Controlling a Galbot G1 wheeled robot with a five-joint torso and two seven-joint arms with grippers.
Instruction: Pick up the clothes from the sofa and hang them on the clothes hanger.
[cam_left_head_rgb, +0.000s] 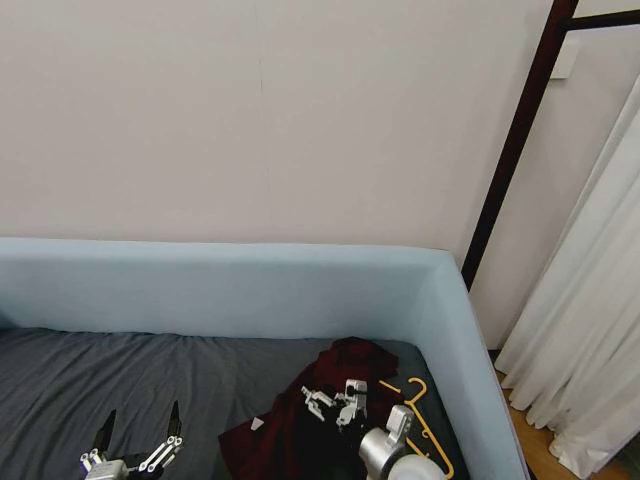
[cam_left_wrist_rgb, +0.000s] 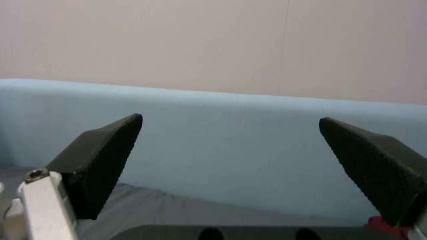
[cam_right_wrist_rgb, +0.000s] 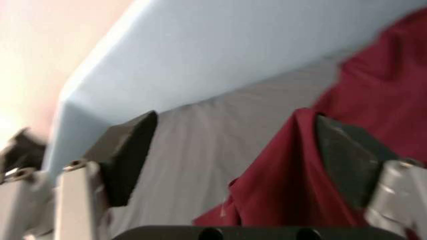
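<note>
Hovering my right claw over dark red garment, fingers spread, pinching nothing; yellow hanger just beside. My left claw spread too, well apart.

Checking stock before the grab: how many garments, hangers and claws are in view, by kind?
Garment: 1, dark red
Hanger: 1, yellow
Claws: 2, left claw and right claw, both open
Total: 4
</note>
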